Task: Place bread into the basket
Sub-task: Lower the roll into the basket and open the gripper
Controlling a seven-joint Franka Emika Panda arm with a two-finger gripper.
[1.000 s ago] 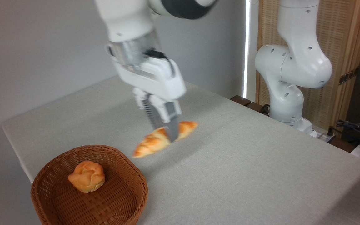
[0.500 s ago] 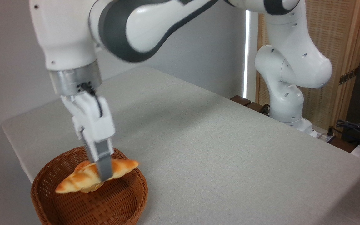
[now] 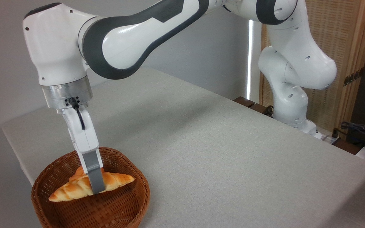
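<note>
Bread (image 3: pixel 74 190) is sitting inside the basket's (image 3: pixel 138 186) rim line, held across the bowl. Its long axis is running lower left to upper right: one pointed end is aiming down toward the near-left rim, the other is pointing right, toward the right-hand rim and slightly up. So the loaf is tilting, left end lower.

Gripper (image 3: pixel 96 186) is reaching down from above, clamping the bread near its middle. Only the near grey finger (image 3: pixel 93 172) is showing; it is crossing the loaf and covering a band of it. The far finger is hiding behind the loaf, so the grip is being read from the near finger pressing flat against the crust.

Whether the loaf's underside is touching the basket floor cannot be told; the low left tip looks close to the weave.

A smaller orange bun (image 3: pixel 80 172) is peeking out behind the loaf, just left of the finger, mostly hidden.

Basket is standing at the near-left corner of the grey table (image 3: pixel 220 152); its bottom edge is being cut off by the frame.

White arm (image 3: pixel 131 41) is arching in from the base at right.
</note>
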